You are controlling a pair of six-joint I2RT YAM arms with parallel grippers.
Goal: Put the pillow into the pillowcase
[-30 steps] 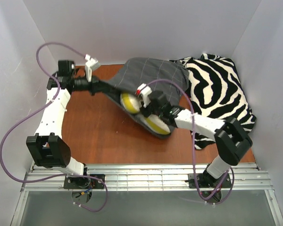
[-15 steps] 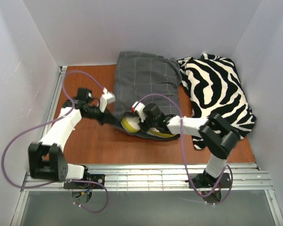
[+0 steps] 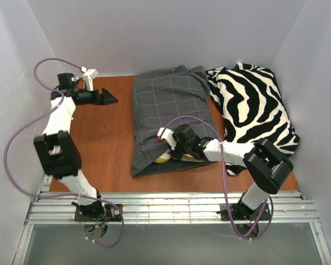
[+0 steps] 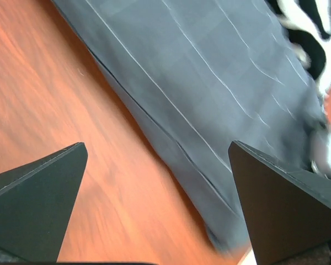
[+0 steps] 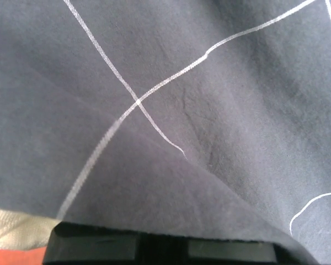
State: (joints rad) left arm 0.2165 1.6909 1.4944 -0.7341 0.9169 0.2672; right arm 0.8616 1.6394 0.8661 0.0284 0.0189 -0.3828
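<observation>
1. My left gripper hangs at the far left corner with its jaws spread wide and nothing between them. It is well apart from the pillowcase.
2. My right gripper sits at the case's near opening, pressed together. Cloth drapes over it in the wrist view, and I cannot tell whether any is pinched.
3. The pillow is almost wholly inside. Only a yellow-green sliver shows at the near hem, so I judge that a last tuck remains.
4. The case lies lengthwise, its far right edge touching the zebra-striped fabric.
5. The surface is reddish-brown wood. Plain white walls close three sides.
</observation>
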